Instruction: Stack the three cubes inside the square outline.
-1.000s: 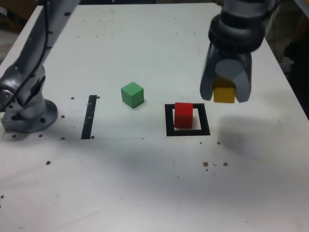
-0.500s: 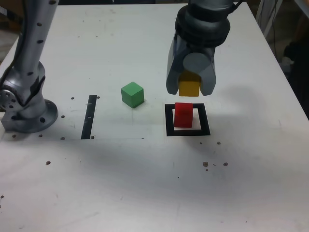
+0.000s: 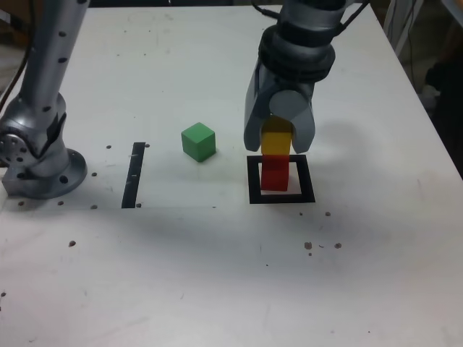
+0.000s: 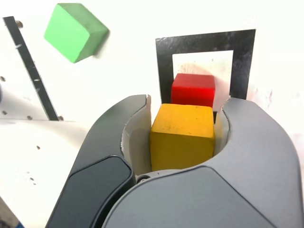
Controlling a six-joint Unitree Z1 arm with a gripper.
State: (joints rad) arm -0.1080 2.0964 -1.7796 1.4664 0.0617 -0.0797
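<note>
Right of centre in the exterior view, your gripper is clamped on the yellow cube. Directly below it, with a small gap between, sits the red cube inside the square outline. Left of them, the green cube waits.

The arm rises from its round base at the exterior view's left, leaves the picture at the top and comes back down at centre right. Its end effector points straight down, the 2 grey jaws closed on the sides of the yellow cube.
</note>
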